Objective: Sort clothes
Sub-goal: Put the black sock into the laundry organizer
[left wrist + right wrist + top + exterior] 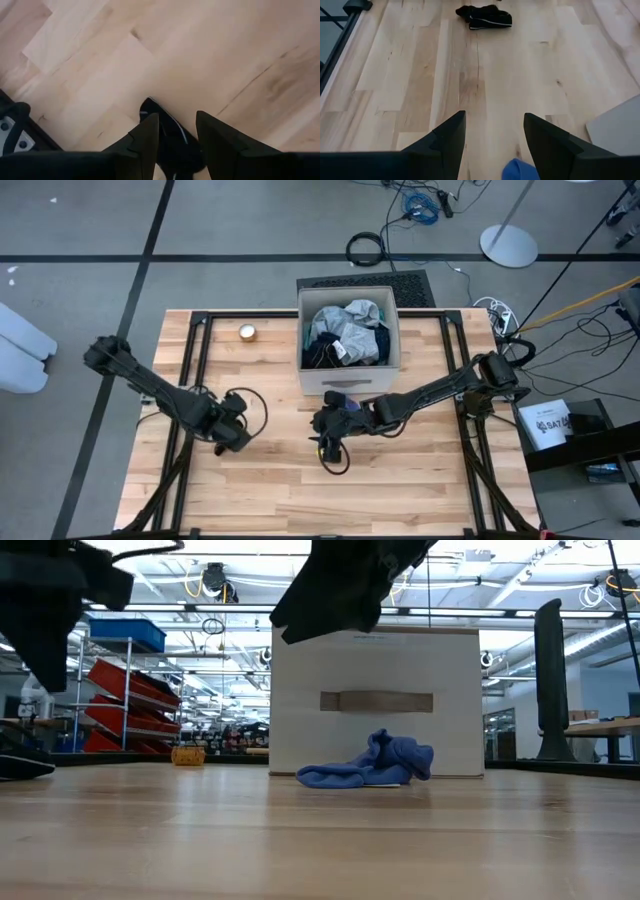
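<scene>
A small black sock (485, 17) with a thin white line lies flat on the wooden table. My left gripper (177, 117) hangs open straight above it, and the sock (167, 137) shows between and below its fingers. In the high view this gripper (238, 442) hides the sock. A blue garment (365, 765) lies crumpled on the table against the beige box's front wall (375, 700). My right gripper (495, 117) is open and empty, raised over the table just in front of the blue garment (520, 170). Grey, dark and patterned clothes (345, 335) fill the box.
The beige box (345, 380) stands at the table's far middle. A small round thing (247, 332) lies at the far left. Black frame rails (195, 360) run along the tabletop on both sides. Bare wood lies along the near edge (330, 500).
</scene>
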